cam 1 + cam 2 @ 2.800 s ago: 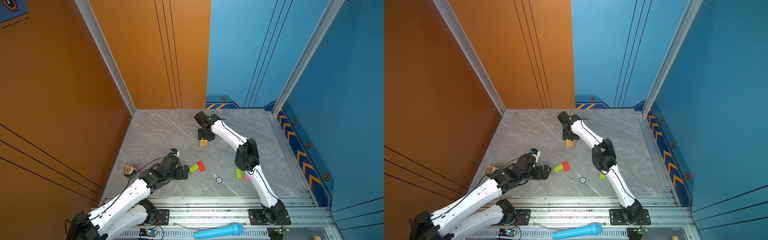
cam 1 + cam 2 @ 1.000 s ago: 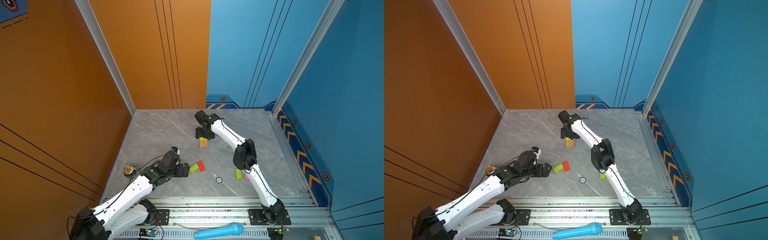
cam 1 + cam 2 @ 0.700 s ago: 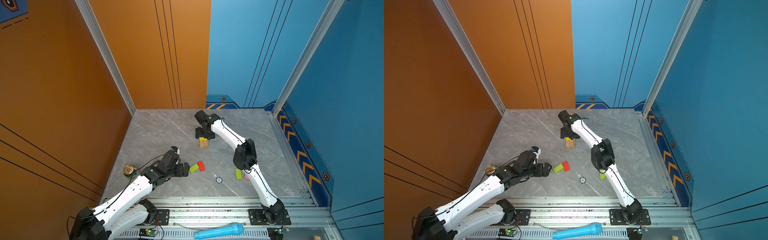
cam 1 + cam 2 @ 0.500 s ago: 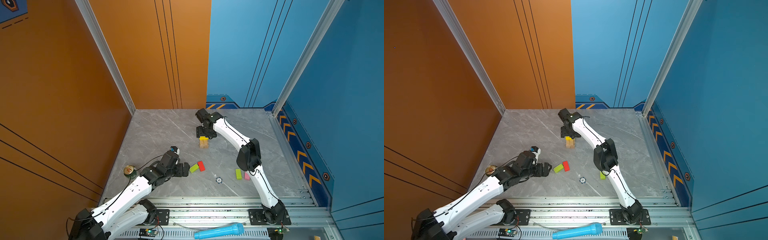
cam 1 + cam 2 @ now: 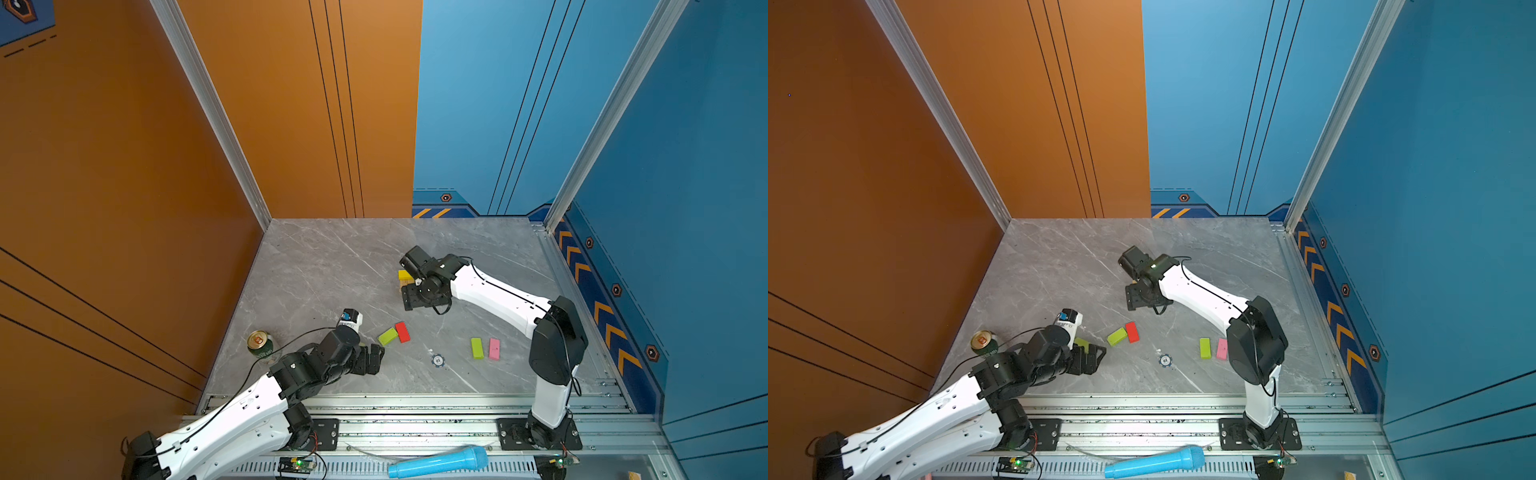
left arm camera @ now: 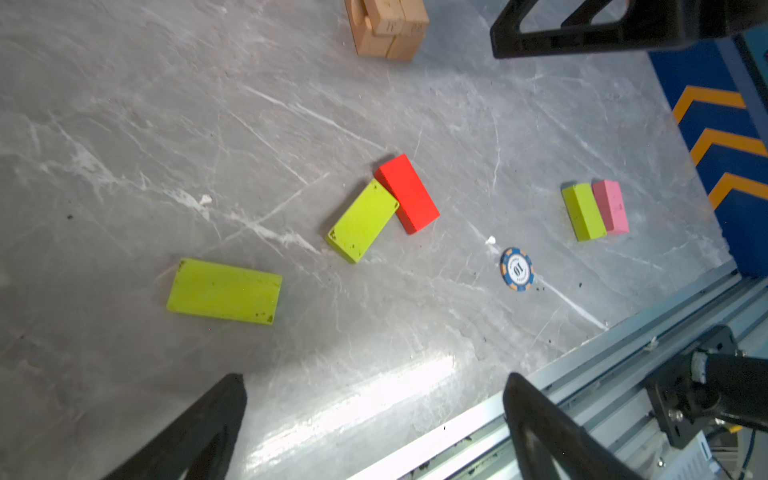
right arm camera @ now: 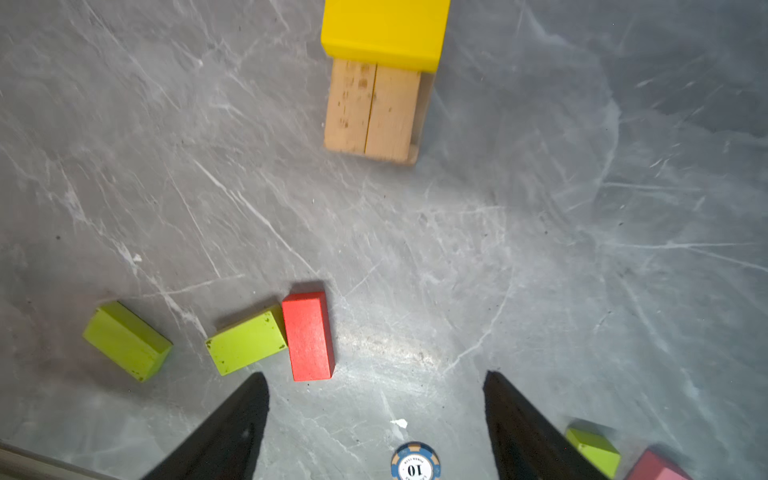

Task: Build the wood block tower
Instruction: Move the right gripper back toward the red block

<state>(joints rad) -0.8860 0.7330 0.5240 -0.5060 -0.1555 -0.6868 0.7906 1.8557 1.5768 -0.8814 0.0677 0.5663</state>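
The tower (image 5: 405,277) stands mid-table: a yellow block (image 7: 384,33) lies across two tan blocks (image 7: 374,110). My right gripper (image 5: 409,298) hangs just in front of it, open and empty (image 7: 376,376). Loose wood blocks lie nearer the front: a lime green block (image 5: 387,336) touching a red block (image 5: 402,331), and a lime green block (image 5: 477,347) beside a pink block (image 5: 494,348). A third lime green block (image 6: 224,291) lies just ahead of my left gripper (image 5: 375,360), which is open and empty (image 6: 374,380), low over the table.
A green drink can (image 5: 260,343) stands at the left beside my left arm. A blue-white token (image 5: 437,360) lies between the two block pairs. A metal rail (image 5: 415,409) runs along the front edge, with a light blue cylinder (image 5: 436,461) below it.
My right gripper has drawn back from the tower toward the front, leaving the yellow block on the tan ones. The left arm has hardly moved.
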